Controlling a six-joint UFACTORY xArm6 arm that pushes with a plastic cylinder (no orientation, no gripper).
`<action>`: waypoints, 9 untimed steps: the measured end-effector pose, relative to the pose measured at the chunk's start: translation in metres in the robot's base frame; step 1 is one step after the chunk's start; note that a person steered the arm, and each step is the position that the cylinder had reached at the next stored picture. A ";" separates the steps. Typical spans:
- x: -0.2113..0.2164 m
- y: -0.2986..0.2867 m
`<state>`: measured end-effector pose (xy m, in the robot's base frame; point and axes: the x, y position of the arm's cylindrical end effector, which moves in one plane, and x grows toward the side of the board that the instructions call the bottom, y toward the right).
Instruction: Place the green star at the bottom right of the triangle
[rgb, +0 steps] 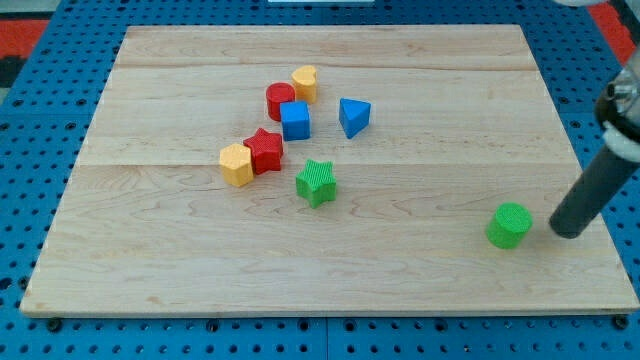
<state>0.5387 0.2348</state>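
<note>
The green star lies near the board's middle, below and to the left of the blue triangle. My tip is at the view's right, far from the star, just to the right of a green cylinder with a small gap between them. The rod slants up to the view's right edge.
A cluster sits left of the triangle: a blue cube, a red cylinder, a yellow heart, a red star and a yellow hexagon. The wooden board rests on a blue pegboard.
</note>
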 end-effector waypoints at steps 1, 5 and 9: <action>0.000 -0.022; -0.032 -0.237; -0.101 -0.302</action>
<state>0.4376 -0.0669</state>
